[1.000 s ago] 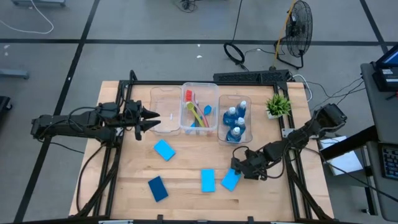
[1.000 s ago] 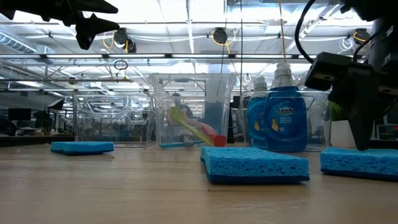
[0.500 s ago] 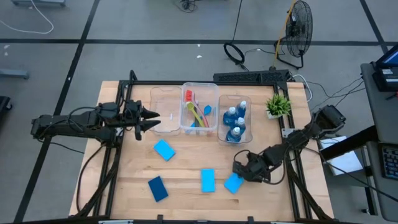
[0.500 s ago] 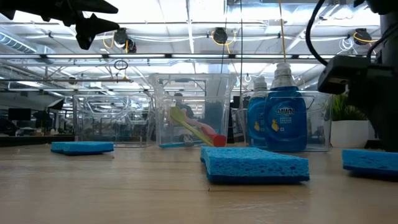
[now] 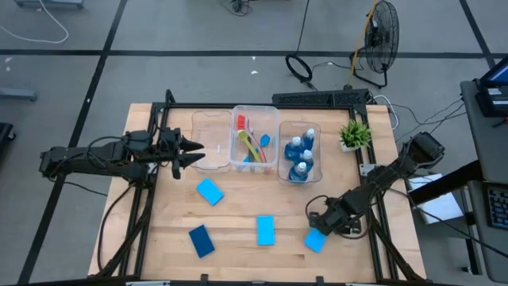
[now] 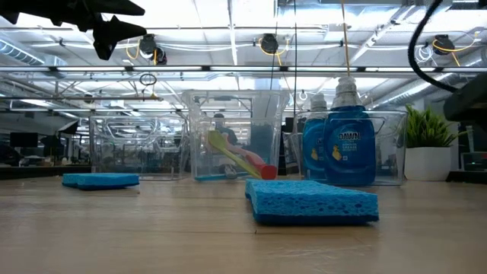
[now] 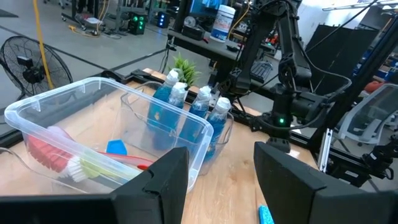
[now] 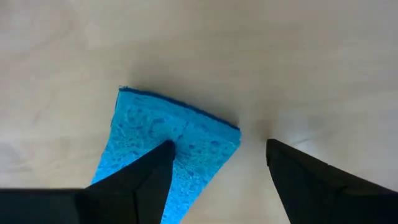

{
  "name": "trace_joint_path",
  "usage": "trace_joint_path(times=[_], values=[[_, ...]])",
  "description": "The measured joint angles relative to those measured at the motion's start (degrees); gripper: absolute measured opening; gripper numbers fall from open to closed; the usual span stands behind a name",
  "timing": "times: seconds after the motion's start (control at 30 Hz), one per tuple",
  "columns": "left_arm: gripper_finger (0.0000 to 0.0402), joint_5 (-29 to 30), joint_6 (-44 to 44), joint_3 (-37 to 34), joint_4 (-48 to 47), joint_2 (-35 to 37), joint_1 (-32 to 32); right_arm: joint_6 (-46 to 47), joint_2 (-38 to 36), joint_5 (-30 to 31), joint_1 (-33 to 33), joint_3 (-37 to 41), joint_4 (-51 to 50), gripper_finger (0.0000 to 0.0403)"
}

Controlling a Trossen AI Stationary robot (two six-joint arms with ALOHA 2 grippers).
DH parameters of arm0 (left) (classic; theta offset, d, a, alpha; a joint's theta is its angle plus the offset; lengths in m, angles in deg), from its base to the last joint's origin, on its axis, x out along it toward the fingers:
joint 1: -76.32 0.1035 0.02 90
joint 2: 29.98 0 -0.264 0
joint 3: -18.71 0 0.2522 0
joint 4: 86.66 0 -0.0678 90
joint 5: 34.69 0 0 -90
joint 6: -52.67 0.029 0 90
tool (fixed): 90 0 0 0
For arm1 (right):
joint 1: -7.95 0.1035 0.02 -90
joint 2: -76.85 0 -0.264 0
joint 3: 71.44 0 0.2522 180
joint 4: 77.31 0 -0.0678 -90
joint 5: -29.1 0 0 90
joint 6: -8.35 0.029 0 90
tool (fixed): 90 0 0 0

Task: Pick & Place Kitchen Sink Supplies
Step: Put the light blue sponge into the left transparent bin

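Judging by the bins, your bottles (image 5: 301,157) and brushes (image 5: 252,143) are sorted; four sponges remain on the table. Your right gripper (image 5: 321,228), fingers wide, has only one finger over a sponge (image 5: 315,241); your left gripper (image 5: 195,152) waits half-open.

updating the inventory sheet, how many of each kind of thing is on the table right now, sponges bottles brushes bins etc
sponges: 4, at
blue bottles: 4, in the right-hand bin
brushes: several in the middle bin, exact count unclear
clear bins: 3
potted plant: 1
total: 12, not counting the brushes
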Motion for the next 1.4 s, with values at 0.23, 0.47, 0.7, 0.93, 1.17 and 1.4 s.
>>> trace_joint_path(times=[0.23,0.47,0.7,0.93,1.17,1.4], values=[[0.0186,0.0,-0.7,0.0,0.2,0.0,0.0,1.2,-8.7,7.6,2.6,0.3,-7.1,0.0246],[0.0186,0.0,-0.8,0.0,0.3,0.0,0.0,4.2,-12.6,8.2,4.7,0.3,-4.4,0.0246],[0.0186,0.0,-0.8,0.0,0.9,0.0,0.0,6.5,-10.1,9.9,5.1,0.1,-0.1,0.0246],[0.0186,0.0,-0.1,0.0,1.7,0.0,0.0,7.1,-5.3,11.5,5.0,0.0,0.9,0.0246],[0.0187,0.0,0.0,0.0,1.6,0.0,0.0,6.2,-1.2,11.4,4.3,-0.2,1.6,0.0243],[0.0187,0.0,0.0,0.0,1.6,0.0,0.0,5.4,-0.5,9.5,4.3,-0.2,0.7,0.0188]])
